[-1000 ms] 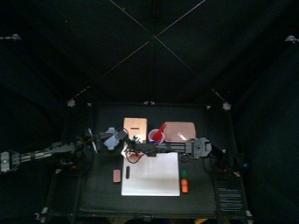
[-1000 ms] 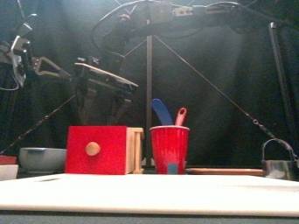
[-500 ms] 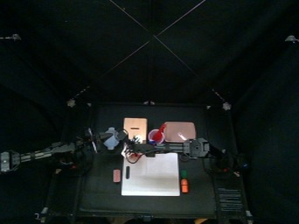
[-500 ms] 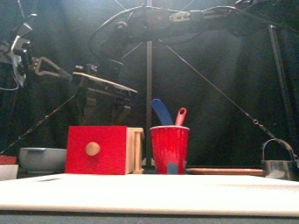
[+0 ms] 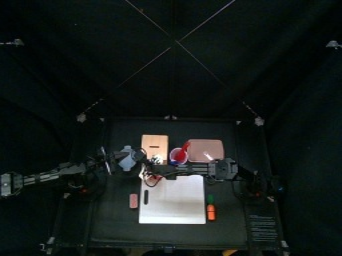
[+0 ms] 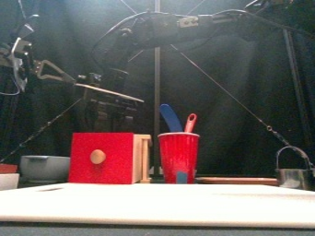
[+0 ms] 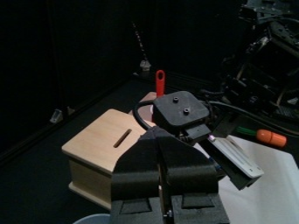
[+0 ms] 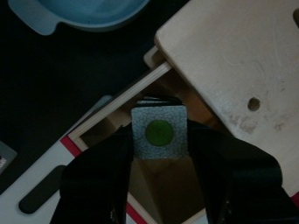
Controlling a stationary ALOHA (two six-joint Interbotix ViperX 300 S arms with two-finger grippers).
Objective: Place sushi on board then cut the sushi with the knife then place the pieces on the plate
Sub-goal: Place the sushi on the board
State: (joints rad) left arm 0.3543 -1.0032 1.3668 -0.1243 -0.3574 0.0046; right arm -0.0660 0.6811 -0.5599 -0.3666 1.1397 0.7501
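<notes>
The right arm [image 6: 185, 23] arches from the front view's upper right across to the left. The right gripper [image 8: 159, 138] points down, its jaws clamped on a sushi piece [image 8: 159, 132]. The left arm [image 5: 54, 178] stretches in from the top view's left edge. The left gripper [image 7: 165, 150] is held roughly level, jaws pressed together.

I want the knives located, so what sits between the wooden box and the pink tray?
The red cup, holding the blue knife and the red knife, stands between the wooden box and the pink tray; the top view shows it.
</notes>
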